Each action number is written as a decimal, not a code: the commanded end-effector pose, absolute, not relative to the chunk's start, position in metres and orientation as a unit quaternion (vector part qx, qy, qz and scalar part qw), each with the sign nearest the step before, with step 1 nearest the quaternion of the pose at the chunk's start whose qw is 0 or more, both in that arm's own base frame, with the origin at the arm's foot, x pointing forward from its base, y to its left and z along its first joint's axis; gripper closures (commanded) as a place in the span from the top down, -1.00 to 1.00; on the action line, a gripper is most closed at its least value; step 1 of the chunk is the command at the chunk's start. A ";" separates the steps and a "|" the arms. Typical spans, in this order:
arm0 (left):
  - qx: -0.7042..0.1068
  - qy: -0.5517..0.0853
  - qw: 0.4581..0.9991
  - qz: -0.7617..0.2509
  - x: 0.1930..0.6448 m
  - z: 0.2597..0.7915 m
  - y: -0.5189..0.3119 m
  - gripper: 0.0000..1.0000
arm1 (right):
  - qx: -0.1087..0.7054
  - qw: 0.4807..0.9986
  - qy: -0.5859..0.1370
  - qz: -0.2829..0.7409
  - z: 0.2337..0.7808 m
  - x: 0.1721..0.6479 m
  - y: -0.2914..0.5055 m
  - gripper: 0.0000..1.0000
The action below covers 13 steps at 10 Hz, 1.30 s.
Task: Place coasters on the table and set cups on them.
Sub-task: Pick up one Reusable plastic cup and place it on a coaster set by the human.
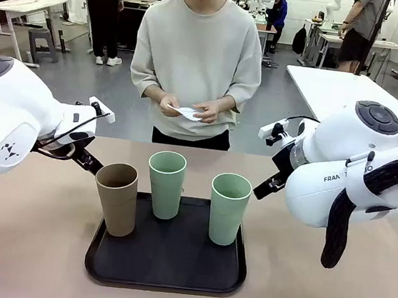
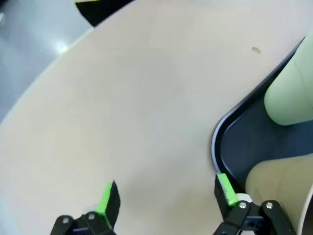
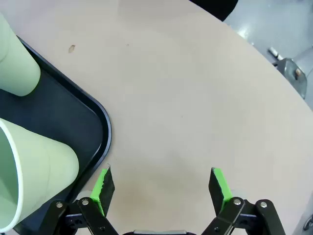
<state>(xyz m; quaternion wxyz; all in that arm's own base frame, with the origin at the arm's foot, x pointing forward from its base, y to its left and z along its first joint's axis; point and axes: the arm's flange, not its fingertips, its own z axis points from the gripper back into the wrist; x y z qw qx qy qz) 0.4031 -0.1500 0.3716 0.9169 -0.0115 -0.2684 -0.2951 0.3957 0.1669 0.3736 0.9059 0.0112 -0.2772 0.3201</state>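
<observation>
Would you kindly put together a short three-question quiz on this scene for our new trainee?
1. True or false: the brown cup stands on the black tray.
2. Where are the white coasters? A on the tray; B in the person's hands; C inside the brown cup.
3. Is the left pincer open or shut?
Key: 1 true; 2 B; 3 open.

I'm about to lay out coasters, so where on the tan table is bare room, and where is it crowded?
Bare table lies left of the black tray, under the open left tool, and right of it, under the open right tool. The tray itself is crowded: a brown cup and two mint green cups.
</observation>
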 end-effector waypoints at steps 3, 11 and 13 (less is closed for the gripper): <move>-0.011 -0.268 0.917 -0.295 0.403 0.372 -0.150 1.00 | 0.011 0.906 -0.277 0.320 0.374 0.396 0.167 1.00; -0.011 -0.268 0.917 -0.295 0.403 0.372 -0.150 1.00 | 0.011 0.906 -0.277 0.320 0.374 0.396 0.167 1.00; -0.011 -0.268 0.917 -0.295 0.403 0.372 -0.150 1.00 | 0.011 0.906 -0.277 0.320 0.374 0.396 0.167 1.00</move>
